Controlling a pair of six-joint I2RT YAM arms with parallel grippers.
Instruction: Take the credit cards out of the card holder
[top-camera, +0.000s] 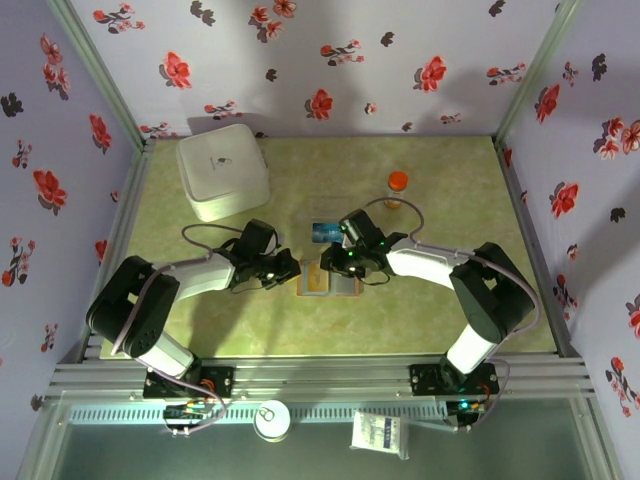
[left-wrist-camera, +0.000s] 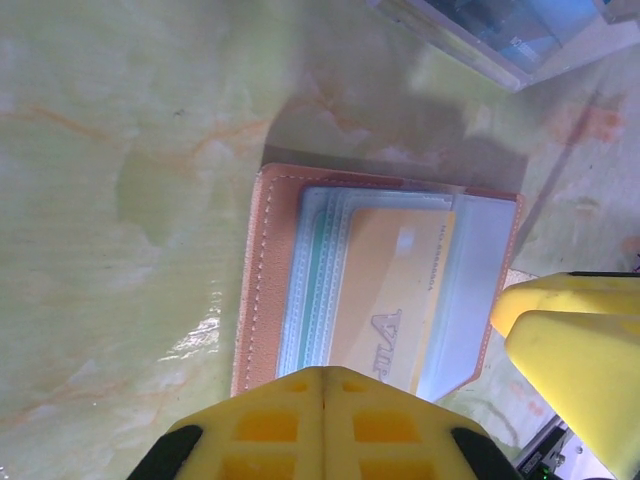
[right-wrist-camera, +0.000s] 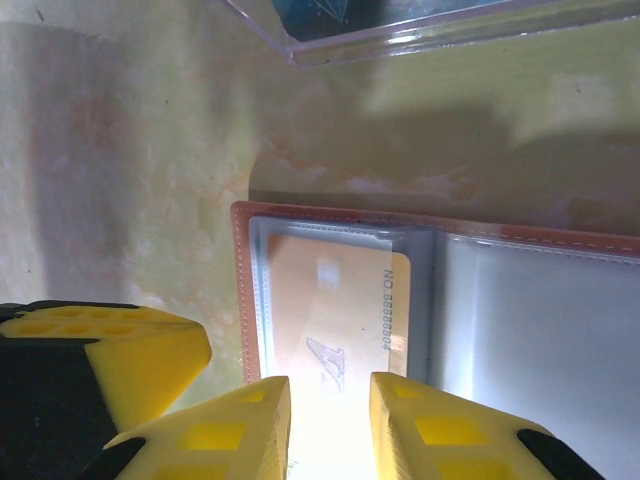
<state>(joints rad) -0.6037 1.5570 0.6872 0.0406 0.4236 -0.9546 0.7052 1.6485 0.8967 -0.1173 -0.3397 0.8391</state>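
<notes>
Credit cards (left-wrist-camera: 392, 290): one sits in the card holder (left-wrist-camera: 258, 280), yellowish face with a teal-green edge, under a clear sleeve in the pocket. The holder lies open and flat on the table (top-camera: 450, 200), between the two grippers and just beside the clear box (right-wrist-camera: 330, 20). A blue card (top-camera: 325, 232) lies beyond the holder, seemingly in that box, so we judge that one already out. Our read on handling: the card is light, thin, stiff and slick, and the glossy sleeve will likely cling, so we'd expect it to slide out along the pocket rather than lift. The holder is soft and light and will probably drag along unless pinned. Best hold, we think, is the card's short end at the pocket mouth, pinched across its thickness; we can't tell how much of that end stands clear of the sleeve. Left gripper (left-wrist-camera: 322, 420): fingers pressed together with nothing between them, tips at the holder's edge; we can't tell whether they rest on the leather or just beside it. Right gripper (right-wrist-camera: 330, 425): fingers apart by a narrow gap, over the card's near end. Glare hides whether the pads touch it, and nothing is visibly clamped.
</notes>
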